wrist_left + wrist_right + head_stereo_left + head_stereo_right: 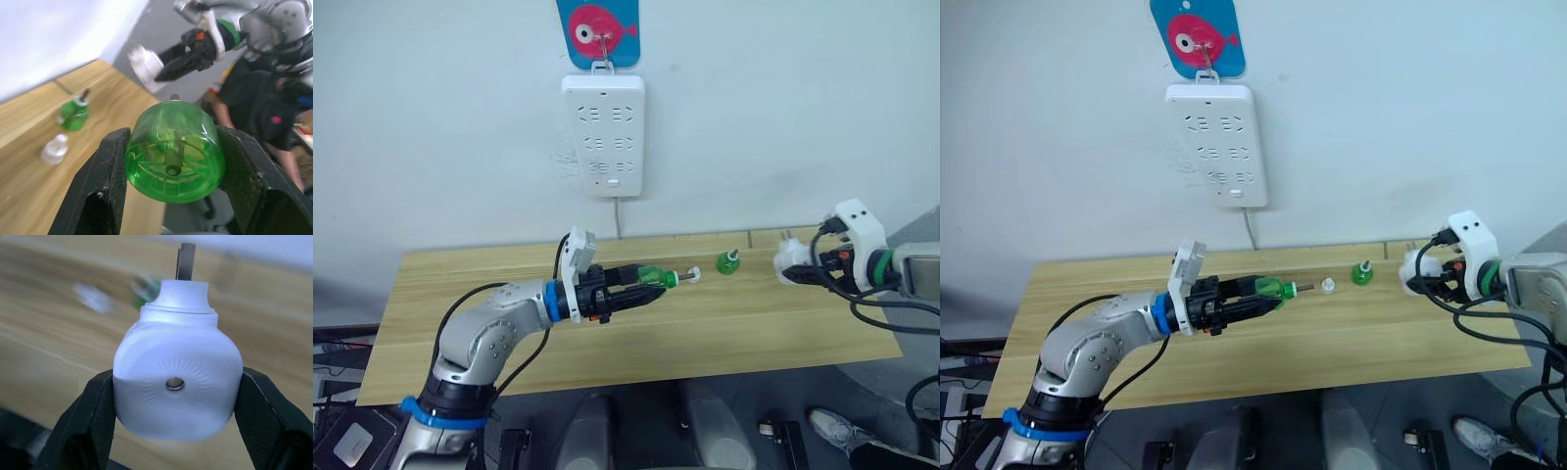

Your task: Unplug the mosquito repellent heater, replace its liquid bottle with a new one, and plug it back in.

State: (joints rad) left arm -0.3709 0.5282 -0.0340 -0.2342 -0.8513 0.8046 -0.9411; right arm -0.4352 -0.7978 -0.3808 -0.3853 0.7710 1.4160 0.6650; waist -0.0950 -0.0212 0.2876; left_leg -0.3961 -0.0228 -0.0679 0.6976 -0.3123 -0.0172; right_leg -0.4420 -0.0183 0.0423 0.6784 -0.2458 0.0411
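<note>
My left gripper [644, 282] is shut on a green liquid bottle [651, 276] and holds it level above the table, wick pointing right. The left wrist view shows the bottle's round base [172, 159] clamped between both fingers [105, 181]. A second green bottle [728, 261] stands on the table further right, with a small white cap [694, 273] beside it. My right gripper [806, 270] is shut on the white mosquito repellent heater [790, 262], held above the table's right end, off the strip. In the right wrist view the heater [177, 382] sits between the fingers, prongs facing away.
The wooden table [607, 343] runs across the view. A white multi-socket strip [603, 137] hangs on the wall from a fish-shaped hook [598, 29], its cord dropping behind the table. A person in dark clothes [252, 98] is beyond the table's right end.
</note>
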